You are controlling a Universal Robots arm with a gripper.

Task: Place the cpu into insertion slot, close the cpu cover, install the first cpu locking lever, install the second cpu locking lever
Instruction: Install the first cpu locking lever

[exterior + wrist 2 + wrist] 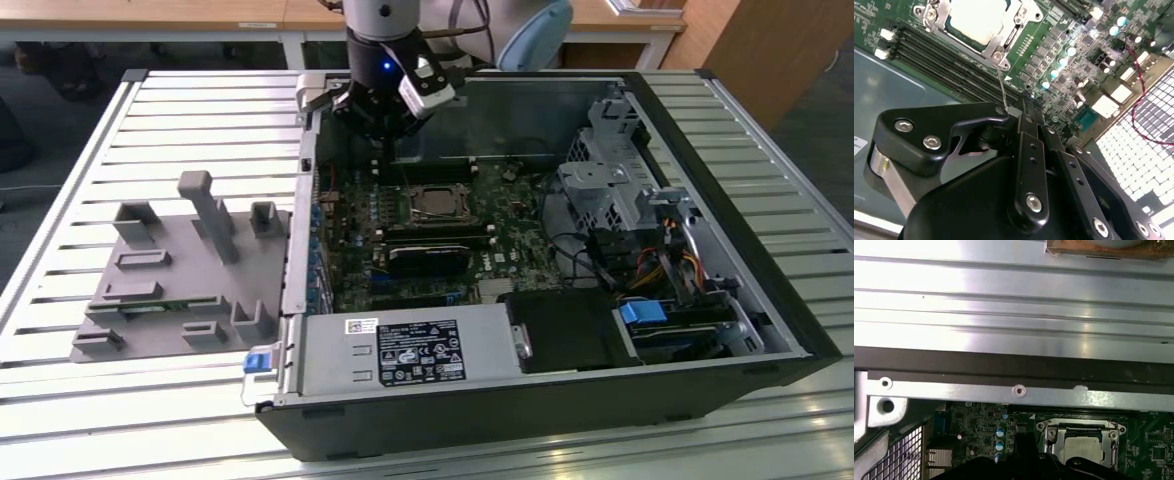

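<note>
The cpu (976, 20) lies flat in the insertion slot (414, 210) on the green board, its silver top showing. The cpu cover (999, 42) lies down around it as a silvery frame. A thin wire locking lever (1001, 85) rises from the socket's corner up to the tip of my gripper (1024, 102) and touches its side. My black fingers are pressed together, with nothing seen between them. In the exterior view my gripper (387, 150) hangs inside the case, behind and toward the exterior view's left of the socket. The first wrist view has the cpu (1081, 446) beside my gripper (1024, 452).
Long black memory slots (944, 65) run beside the socket. A red cable (1141, 75) crosses the board's edge. The case wall (1004, 370) stands close behind my gripper. A grey fixture tray (174, 270) sits outside the case, with the power supply (400, 350) and drive cage (614, 190) inside.
</note>
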